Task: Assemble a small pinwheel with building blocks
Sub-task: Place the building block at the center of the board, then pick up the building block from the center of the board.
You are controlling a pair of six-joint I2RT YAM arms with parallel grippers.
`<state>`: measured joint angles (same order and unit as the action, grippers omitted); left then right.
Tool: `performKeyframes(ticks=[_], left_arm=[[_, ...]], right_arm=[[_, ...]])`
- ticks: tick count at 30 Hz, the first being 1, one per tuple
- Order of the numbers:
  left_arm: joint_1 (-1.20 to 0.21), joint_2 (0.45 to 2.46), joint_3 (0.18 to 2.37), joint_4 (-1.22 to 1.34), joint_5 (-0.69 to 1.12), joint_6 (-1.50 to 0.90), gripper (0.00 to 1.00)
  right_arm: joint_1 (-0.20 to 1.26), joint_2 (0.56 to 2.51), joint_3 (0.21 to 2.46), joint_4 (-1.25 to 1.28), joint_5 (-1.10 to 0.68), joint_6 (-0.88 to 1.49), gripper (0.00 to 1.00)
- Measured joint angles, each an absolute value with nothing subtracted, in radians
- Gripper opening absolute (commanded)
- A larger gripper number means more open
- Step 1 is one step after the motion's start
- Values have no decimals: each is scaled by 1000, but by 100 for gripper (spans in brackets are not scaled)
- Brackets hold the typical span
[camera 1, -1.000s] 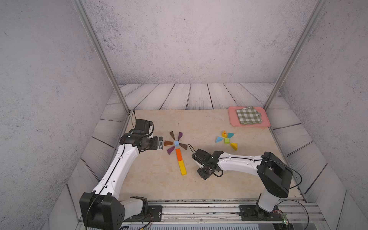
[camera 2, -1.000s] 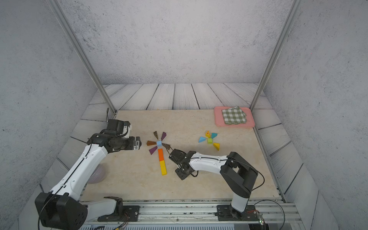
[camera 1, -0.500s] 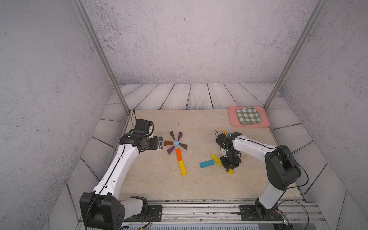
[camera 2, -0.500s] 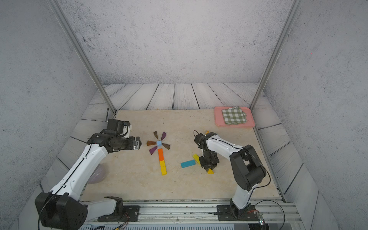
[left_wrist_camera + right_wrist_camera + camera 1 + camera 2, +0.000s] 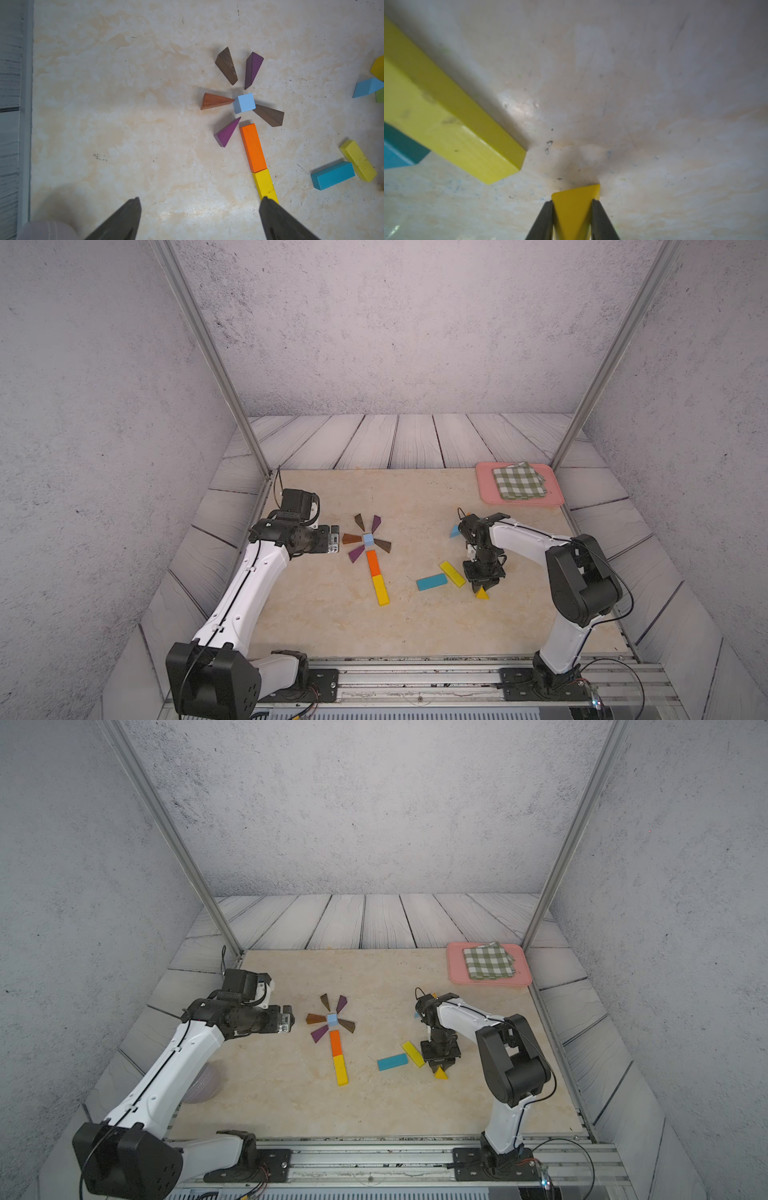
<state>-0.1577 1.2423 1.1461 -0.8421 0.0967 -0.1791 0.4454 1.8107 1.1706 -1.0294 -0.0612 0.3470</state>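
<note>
Lower right of centre in both top views, the yellow triangle sits at the surface w/ the right tool straight above it, pointing down. The wrist view shows the tool nearly shut, both fingers pressed on the triangle's slanted sides. The block's tip is at or on the surface; you can't tell if it's off. Those faces taper, so it could prob. squirt out. Make sure the hold is firm, then lift straight up, no twist.

The loose yellow bar lies just left of it, touching or nearly touching the teal bar. Don't clip either going up. The blue triangle is farther up the frame, prob. where this piece belongs.

Left of centre, the light-blue cube w/ wedges round it, plus orange bar and yellow stem bar, looks done. The left tool hovers beside it, spread wide, empty.
</note>
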Motion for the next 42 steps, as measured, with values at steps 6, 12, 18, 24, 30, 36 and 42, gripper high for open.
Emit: performKeyframes(ticks=[6, 12, 18, 24, 30, 36, 42], left_arm=[[-158, 1242, 1145, -842, 93, -179, 96], [-157, 1242, 1145, -842, 90, -175, 96], [-157, 1242, 1142, -842, 90, -175, 96], [-157, 1242, 1141, -842, 90, -172, 96], [-157, 1242, 1141, -842, 90, -172, 96], [-154, 1242, 1141, -842, 91, -172, 96], [-152, 1242, 1141, -842, 90, -171, 96]], right_arm=[[445, 1858, 1189, -974, -61, 347, 32], [444, 1876, 1196, -956, -62, 345, 45], [444, 1848, 1202, -948, -73, 337, 67], [444, 1609, 1168, -938, -78, 337, 65], [445, 1428, 998, -871, -114, 323, 64], [445, 1433, 876, -782, -191, 306, 64], [452, 1411, 822, -726, -234, 314, 64]])
